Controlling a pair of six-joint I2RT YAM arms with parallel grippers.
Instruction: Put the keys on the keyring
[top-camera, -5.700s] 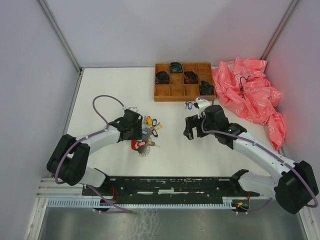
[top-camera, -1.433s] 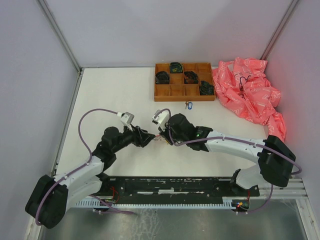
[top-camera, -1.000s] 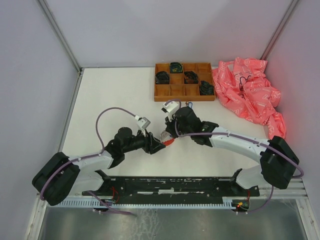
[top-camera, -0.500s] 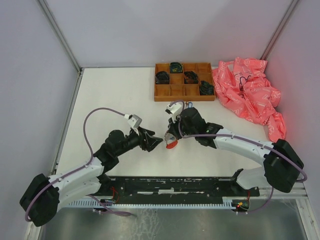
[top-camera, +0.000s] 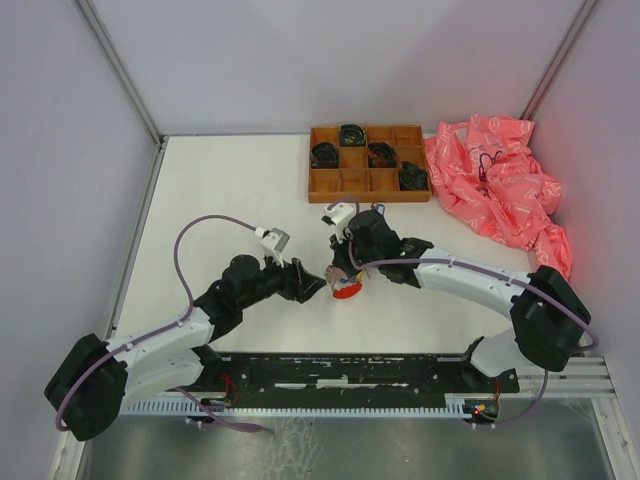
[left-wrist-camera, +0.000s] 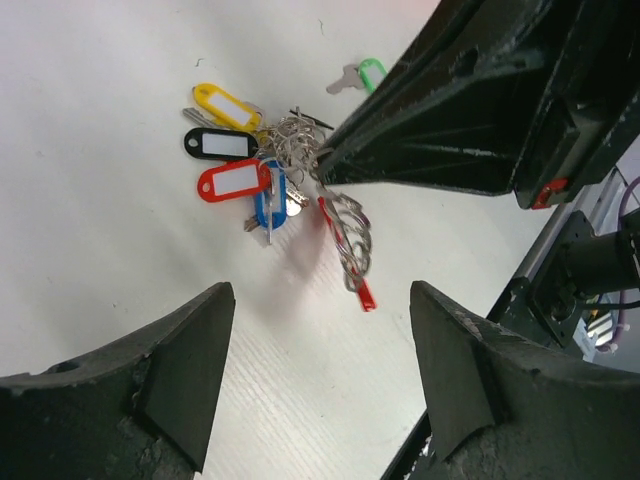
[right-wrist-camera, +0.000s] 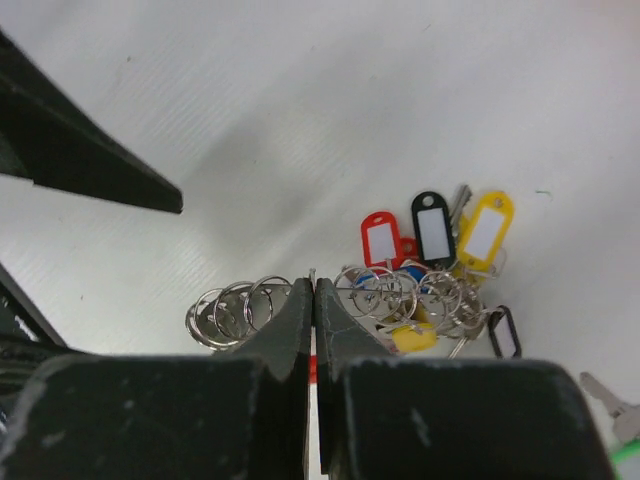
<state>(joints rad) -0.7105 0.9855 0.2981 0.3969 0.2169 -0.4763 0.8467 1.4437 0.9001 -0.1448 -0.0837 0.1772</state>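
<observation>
The right pincer (right-wrist-camera: 313, 292) is clamped on the keyring (right-wrist-camera: 352, 287), likely to steady it. The left pincer (left-wrist-camera: 320, 300), at nine o'clock, gapes apart, ready to help.

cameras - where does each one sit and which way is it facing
Top external: fixed above and behind, looking down on the table; left arm and right arm show, bases at the bottom.
Left wrist: on the left arm, looking down through the open left gripper at the keys; the right gripper crosses the top right.
Right wrist: on the right arm, looking down past the right gripper, shut on the keyring.
Shared: both wrist views show the same tagged keys.
</observation>
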